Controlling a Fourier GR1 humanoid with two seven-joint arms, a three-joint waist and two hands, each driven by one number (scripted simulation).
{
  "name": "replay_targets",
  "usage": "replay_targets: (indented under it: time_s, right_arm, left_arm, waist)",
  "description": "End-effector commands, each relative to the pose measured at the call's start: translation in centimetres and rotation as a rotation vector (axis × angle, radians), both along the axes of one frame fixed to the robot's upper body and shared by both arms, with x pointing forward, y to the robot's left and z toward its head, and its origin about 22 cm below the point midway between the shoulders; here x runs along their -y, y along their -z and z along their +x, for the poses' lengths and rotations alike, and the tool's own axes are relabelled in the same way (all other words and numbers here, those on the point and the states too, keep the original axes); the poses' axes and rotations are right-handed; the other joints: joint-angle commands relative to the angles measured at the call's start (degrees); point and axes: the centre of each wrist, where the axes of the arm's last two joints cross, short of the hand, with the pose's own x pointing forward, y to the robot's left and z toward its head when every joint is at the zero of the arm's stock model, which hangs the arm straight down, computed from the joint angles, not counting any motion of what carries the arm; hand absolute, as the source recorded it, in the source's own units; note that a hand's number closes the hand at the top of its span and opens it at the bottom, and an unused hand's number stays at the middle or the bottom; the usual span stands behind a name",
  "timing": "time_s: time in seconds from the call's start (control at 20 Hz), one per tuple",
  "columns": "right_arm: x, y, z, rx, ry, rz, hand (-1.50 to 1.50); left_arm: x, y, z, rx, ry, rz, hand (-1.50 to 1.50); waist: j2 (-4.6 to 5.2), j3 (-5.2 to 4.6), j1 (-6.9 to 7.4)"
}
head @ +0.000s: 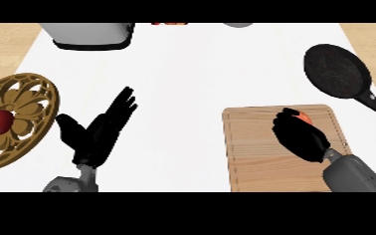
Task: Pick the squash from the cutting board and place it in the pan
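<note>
Now the right robot hand (300, 137) curls around the orange squash (303, 118) on the pale wooden cutting board (253, 149), so grasping seems underway, calling next for a lift toward the black round pan (336, 71) beyond the board.

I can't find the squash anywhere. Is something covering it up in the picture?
Head view: the right hand curls over the squash on the cutting board, so only an orange bit shows; the pan is in plain sight.

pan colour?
Black pan, head view, upper right.
</note>
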Motion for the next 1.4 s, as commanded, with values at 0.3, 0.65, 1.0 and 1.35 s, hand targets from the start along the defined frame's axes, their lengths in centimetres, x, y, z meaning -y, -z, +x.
replay_targets:
  time_s: [0.3, 0.65, 1.0, 1.35]
  right_arm:
    - [-3.6, 4.2, -0.2, -0.170, 0.762, 0.557, 1.50]
    - [-8.3, -0.9, 3.1, 0.102, 1.139, 1.033, 1.50]
    - [-10.2, -8.8, 4.8, 0.319, 1.081, 1.465, 1.50]
    - [-8.4, -8.1, 4.0, 0.307, 1.107, 1.740, 1.50]
  left_arm:
    - [-0.9, -0.7, 0.2, 0.022, -0.035, -0.005, 0.00]
    - [-1.2, -0.3, 0.0, -0.009, -0.035, 0.006, 0.00]
    - [-1.0, -0.8, 0.3, 0.002, 0.001, 0.003, 0.00]
    - [-1.4, -0.4, -0.7, 0.021, -0.008, -0.010, 0.00]
  waist:
    - [0.36, 0.47, -2.56]
    - [-0.56, 0.13, -1.72]
    - [-0.18, 0.09, -0.27]
    - [0.04, 0.07, -0.12]
